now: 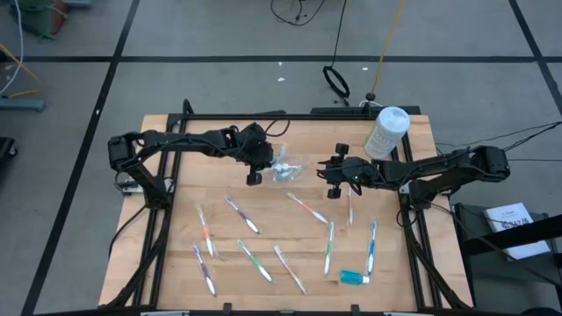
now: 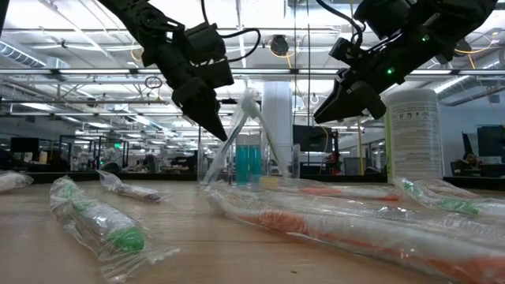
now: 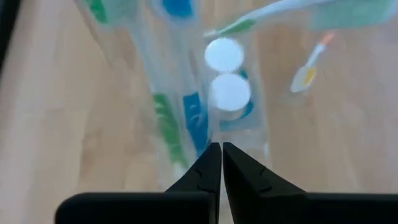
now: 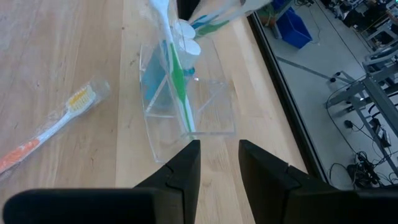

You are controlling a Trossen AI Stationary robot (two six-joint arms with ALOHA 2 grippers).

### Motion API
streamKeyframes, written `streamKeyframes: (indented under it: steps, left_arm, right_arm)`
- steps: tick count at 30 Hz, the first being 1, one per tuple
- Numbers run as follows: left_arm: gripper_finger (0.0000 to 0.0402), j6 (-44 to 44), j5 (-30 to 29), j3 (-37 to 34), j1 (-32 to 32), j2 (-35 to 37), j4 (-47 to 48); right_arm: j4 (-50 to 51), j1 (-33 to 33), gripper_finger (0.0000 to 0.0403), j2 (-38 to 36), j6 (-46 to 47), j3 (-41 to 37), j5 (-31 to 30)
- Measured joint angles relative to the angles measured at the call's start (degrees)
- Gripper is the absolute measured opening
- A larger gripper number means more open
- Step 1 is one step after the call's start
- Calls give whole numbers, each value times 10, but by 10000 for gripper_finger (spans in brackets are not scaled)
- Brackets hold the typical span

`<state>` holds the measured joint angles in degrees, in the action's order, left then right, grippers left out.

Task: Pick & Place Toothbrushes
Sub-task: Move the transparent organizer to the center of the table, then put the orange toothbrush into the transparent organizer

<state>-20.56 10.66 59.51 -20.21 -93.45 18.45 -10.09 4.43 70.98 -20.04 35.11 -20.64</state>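
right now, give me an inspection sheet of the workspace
surface: wooden table, bare between items.
job's things: wrapped toothbrushes scattered over the near half; a clear holder already has some standing in it, with two white-capped tubes.
clutter: white bottle at the far right; small blue tube near the front.
grippers: left gripper above the holder, jaws shut, holding nothing that shows; right gripper beside the holder, jaws apart, empty.
cables: black loops and a yellow lead on the floor beyond the table.
surroundings: grey floor with dark lines; open lab room behind.
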Motion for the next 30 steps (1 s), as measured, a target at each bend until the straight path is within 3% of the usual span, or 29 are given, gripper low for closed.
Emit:
streamKeyframes:
  steps: [5,11,15,22,25,30]
  left_arm:
    - [21,-27,-17,0,0,38,34]
    - [22,-27,-17,1,0,114,81]
    - [24,-36,-17,1,-3,162,101]
    - [89,-57,-18,1,-43,212,142]
    - [124,-70,-18,1,-53,216,144]
    - [149,-56,-18,1,-74,220,148]
  right_arm:
    - [-10,0,100,0,34,0,5]
    - [-50,-1,101,0,64,0,112]
    - [-111,0,101,0,116,0,117]
    - [-120,-5,120,13,172,0,116]
    - [-121,-11,150,32,183,0,88]
    - [-51,-15,188,39,282,0,-51]
